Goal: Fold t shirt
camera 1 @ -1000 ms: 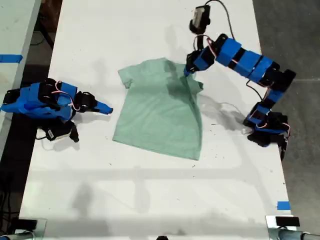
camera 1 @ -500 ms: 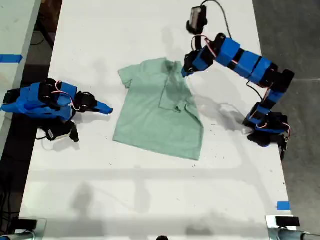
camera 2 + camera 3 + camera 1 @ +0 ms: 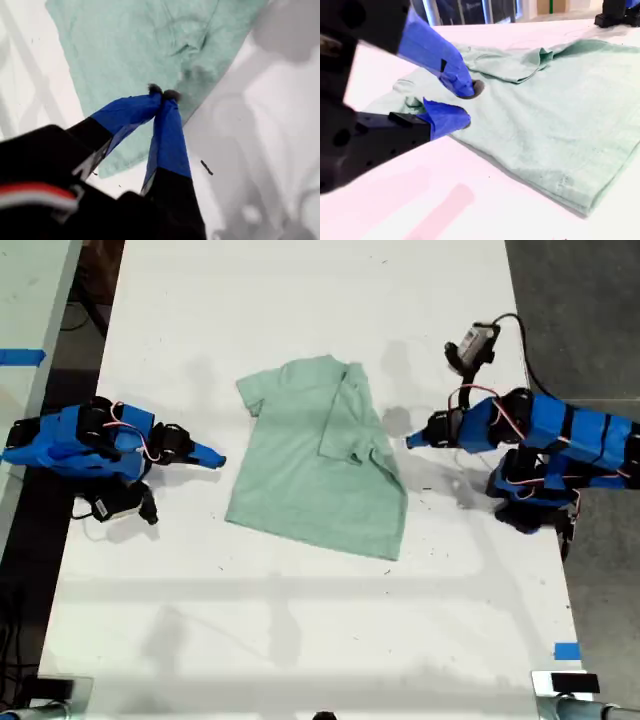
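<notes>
The pale mint-green t shirt point(image 3: 300, 475) lies flat mid-table, its sleeve point(image 3: 347, 420) on the exterior view's right folded in over the body. My first gripper point(image 3: 412, 441) hovers just off the shirt's edge on the exterior view's right, shut and holding nothing; in its wrist view the closed tips point(image 3: 162, 94) hang over the shirt's hem point(image 3: 125, 45). My second gripper point(image 3: 215, 458) rests low on the table at the exterior view's left, short of the shirt. In its wrist view the jaws point(image 3: 462, 102) stand slightly open and empty beside the cloth point(image 3: 560, 115).
The white table point(image 3: 300, 620) has bare surface in front of and behind the shirt. Blue tape point(image 3: 566, 651) marks its near corner at the exterior view's right. Dark floor borders the table at both sides of the exterior view. The first arm's base point(image 3: 530, 505) stands at the exterior view's right edge.
My first gripper carried the sleeve in over the shirt, let it go, and drew back toward the exterior view's right. The second arm has not moved.
</notes>
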Motion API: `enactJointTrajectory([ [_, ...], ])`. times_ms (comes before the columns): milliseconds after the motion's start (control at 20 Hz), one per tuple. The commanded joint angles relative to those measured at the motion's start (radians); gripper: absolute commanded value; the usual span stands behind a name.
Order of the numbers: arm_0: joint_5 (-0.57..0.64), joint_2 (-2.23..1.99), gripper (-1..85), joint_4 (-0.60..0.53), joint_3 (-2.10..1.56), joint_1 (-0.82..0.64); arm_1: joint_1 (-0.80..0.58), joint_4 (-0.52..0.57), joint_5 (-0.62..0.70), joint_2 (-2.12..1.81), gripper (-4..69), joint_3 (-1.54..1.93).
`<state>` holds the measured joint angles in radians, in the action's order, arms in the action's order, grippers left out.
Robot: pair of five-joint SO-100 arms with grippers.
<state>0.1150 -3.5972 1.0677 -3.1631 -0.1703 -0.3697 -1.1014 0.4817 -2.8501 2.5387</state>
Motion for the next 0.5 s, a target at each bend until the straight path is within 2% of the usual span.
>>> enactJointTrajectory([
  [0,-0.015,-0.006,5.2,0.002,0.0,-0.008,0.031,0.087,-0.031,-0.37,0.3,0.373],
  [100,-0.015,-0.006,5.3,0.002,0.0,-0.008,-0.011,-0.074,-0.044,-0.67,1.5,0.538],
  [150,-0.015,-0.006,5.4,0.002,0.0,-0.008,-0.04,-0.077,-0.06,-0.657,1.8,0.552],
  [250,-0.015,-0.006,5.5,0.002,0.0,-0.008,-0.041,-0.15,-0.144,-0.661,2.1,0.565],
  [400,-0.015,-0.006,5.6,0.002,0.0,-0.008,-0.002,-0.232,-0.359,-0.661,2.1,0.568],
  [450,-0.015,-0.006,5.6,0.002,0.0,-0.008,0.011,-0.232,-0.353,-0.661,2.1,0.568],
])
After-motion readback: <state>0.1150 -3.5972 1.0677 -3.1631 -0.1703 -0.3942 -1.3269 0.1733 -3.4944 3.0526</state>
